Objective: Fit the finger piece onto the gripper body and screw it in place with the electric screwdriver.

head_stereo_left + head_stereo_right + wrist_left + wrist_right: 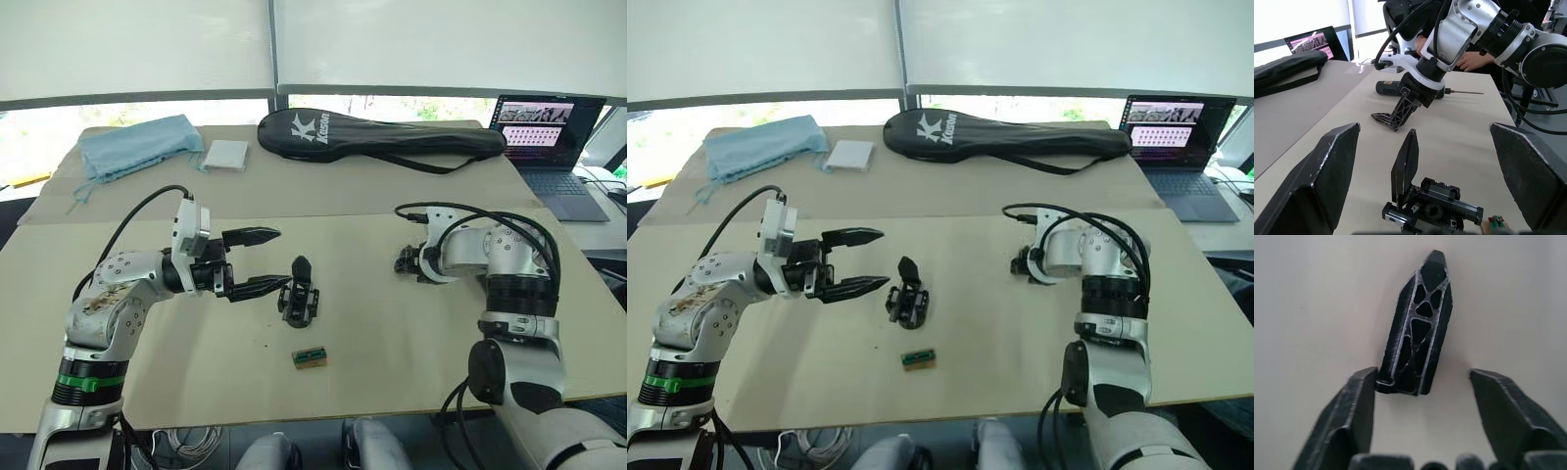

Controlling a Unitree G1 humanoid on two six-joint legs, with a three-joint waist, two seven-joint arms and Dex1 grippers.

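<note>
finger piece [1418,328] flat on table, between spread fingers of right end effector [1422,396]; left end effector [257,260] wide.

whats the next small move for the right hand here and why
Probably close the right hand on the finger piece. That piece lies flat on the table between the open fingers, apparently not yet gripped, while the gripper body with one finger already on it waits near the open left hand.

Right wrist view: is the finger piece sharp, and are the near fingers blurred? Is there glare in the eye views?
Right wrist view: the finger piece is fairly sharp, its lattice readable, while the near fingers look soft. Left eye view: the windows are washed out bright; the table is evenly lit, shadows faint.
</note>
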